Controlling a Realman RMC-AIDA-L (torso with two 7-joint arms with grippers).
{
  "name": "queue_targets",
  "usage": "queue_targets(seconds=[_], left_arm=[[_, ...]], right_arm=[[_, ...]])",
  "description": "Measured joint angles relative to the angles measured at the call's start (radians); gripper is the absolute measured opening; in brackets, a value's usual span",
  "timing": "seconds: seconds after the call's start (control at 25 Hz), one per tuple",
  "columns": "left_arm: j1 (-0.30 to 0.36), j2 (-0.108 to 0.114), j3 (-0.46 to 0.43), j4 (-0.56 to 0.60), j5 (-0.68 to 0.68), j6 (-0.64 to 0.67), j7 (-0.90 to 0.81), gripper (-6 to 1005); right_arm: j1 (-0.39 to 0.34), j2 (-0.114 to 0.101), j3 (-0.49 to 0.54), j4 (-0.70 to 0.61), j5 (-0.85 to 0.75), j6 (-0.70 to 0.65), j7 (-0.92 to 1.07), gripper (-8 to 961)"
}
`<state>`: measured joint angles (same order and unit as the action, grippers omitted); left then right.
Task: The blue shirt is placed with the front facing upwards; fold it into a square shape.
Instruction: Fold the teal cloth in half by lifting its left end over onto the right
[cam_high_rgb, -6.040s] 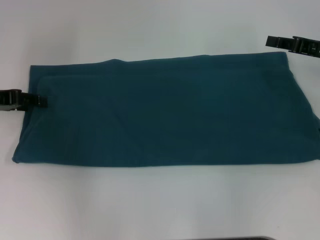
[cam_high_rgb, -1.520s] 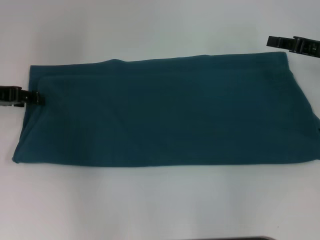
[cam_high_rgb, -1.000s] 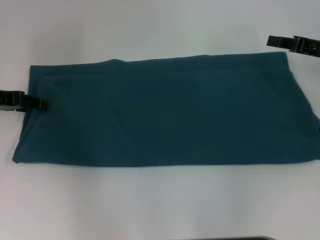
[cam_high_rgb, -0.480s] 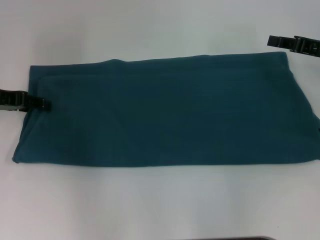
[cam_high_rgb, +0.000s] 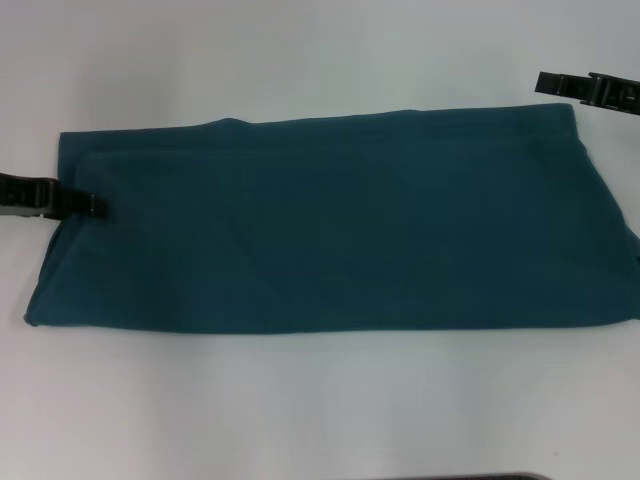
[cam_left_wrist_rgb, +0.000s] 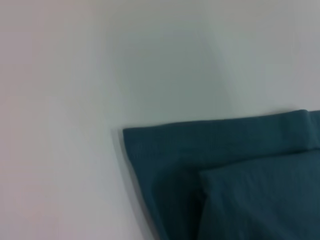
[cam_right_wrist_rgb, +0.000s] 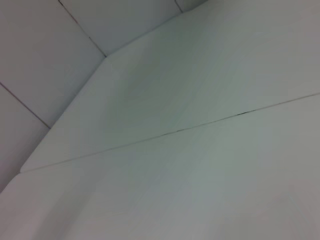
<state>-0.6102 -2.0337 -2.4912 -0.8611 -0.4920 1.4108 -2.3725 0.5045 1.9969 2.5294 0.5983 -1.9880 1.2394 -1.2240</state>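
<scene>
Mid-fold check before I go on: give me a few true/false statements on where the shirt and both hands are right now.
1. The blue shirt lies as a long flat band across the table. True.
2. The left hand is at the shirt's left short edge. True.
3. The "FREE!" lettering faces up. False: only plain teal fabric shows.
4. The right hand is pressed on the middle of the shirt. False: it sits by the far right corner, over the table.
5. The shirt is already a square. False: it is far wider than deep.
</scene>
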Motion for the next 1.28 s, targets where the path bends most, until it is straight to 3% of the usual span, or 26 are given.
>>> queue_targets(seconds=[0.44,1.28], left_arm=[[0.014,0.012,-0.004,-0.018,0.013,-0.017,-0.022,657],[-0.002,0.001,0.001,0.010,0.037,-0.022,-0.026,657]], right_arm=[[-0.001,0.000,0.000,-0.002,0.000,0.001,0.000,162],[-0.002,0.000,0.000,-0.002,0.000,0.002,0.000,164]])
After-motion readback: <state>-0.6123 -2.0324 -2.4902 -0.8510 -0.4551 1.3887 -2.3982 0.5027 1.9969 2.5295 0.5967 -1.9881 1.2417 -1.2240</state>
